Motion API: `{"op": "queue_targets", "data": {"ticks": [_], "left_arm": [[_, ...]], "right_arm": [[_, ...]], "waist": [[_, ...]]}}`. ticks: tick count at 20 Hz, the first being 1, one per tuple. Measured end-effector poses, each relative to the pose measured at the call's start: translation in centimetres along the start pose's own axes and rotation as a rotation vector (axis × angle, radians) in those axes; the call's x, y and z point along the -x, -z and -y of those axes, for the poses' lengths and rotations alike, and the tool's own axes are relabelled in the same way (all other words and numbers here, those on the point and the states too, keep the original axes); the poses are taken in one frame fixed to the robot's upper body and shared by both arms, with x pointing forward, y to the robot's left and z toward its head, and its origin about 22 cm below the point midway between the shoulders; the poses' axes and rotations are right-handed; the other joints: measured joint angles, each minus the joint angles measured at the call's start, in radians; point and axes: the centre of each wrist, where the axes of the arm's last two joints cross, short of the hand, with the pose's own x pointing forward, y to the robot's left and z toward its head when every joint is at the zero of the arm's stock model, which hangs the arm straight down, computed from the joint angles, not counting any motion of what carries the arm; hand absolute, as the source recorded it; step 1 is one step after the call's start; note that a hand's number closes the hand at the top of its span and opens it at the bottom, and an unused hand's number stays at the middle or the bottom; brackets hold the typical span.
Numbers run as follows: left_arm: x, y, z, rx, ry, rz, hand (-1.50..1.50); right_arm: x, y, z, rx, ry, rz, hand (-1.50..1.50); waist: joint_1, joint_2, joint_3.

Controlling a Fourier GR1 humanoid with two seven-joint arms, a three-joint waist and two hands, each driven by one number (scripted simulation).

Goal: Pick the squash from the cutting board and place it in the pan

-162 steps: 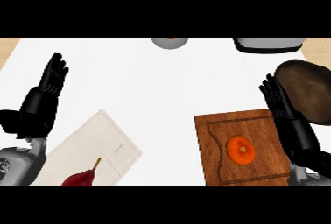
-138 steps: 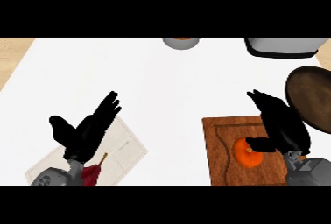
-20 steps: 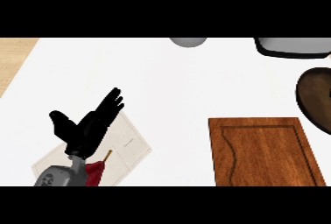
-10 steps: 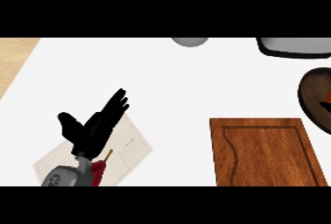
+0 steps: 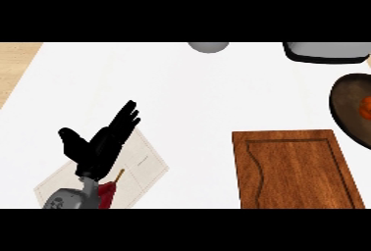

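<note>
The orange squash [image 5: 365, 109] lies inside the dark round pan [image 5: 349, 112] at the right edge, only partly in view. The brown wooden cutting board [image 5: 296, 169] at the lower right has nothing on it. My left hand [image 5: 101, 142] hovers at the lower left above a beige cloth, fingers straight and thumb spread, holding nothing. My right hand does not show anywhere.
A beige cloth [image 5: 141, 164] with a dark red item [image 5: 109, 192] lies under the left hand. A grey round object [image 5: 208, 46] and a dark-rimmed grey container [image 5: 330, 50] stand at the far edge. A wooden floor strip [image 5: 16, 63] shows beyond the counter's left side.
The squash has gone from the cutting board to the pan. My right hand, earlier over the board, has left the view. The left hand shifted slightly rightward.
</note>
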Motion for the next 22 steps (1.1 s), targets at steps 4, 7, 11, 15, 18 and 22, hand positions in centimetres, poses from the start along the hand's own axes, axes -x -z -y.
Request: {"op": "queue_targets", "data": {"ticks": [4, 7, 11, 15, 18, 22], "left_arm": [[-0.3, 0.0, -0.1, -0.004, -0.004, 0.004, 0.00], [-0.2, -0.1, -0.2, -0.007, -0.005, 0.002, 0.00], [0.1, -0.3, -0.6, -0.018, -0.007, -0.001, 0.00], [0.1, -0.3, -0.5, -0.025, -0.003, -0.002, 0.00], [0.3, -0.3, -0.8, -0.022, -0.002, -0.005, 0.00], [0.5, 0.0, -0.5, -0.024, -0.011, -0.011, 0.00]], "right_arm": [[1.3, -0.3, 3.1, -0.070, 0.086, -0.019, -1.50], [2.3, -0.7, 5.2, -0.131, 0.131, -0.013, -1.50], [4.4, -2.3, 8.0, -0.208, 0.182, 0.005, -1.50], [5.5, -3.3, 10.3, -0.256, 0.221, 0.021, -1.50], [5.8, -3.7, 11.4, -0.271, 0.218, 0.026, -1.50], [6.3, -4.3, 13.1, -0.288, 0.197, 0.013, -1.50]], "waist": [[-0.004, 0.000, 0.000], [-0.008, -0.001, 0.000], [-0.018, -0.005, -0.001], [-0.020, -0.008, -0.001], [-0.020, -0.008, -0.002], [-0.024, -0.010, -0.002]]}}
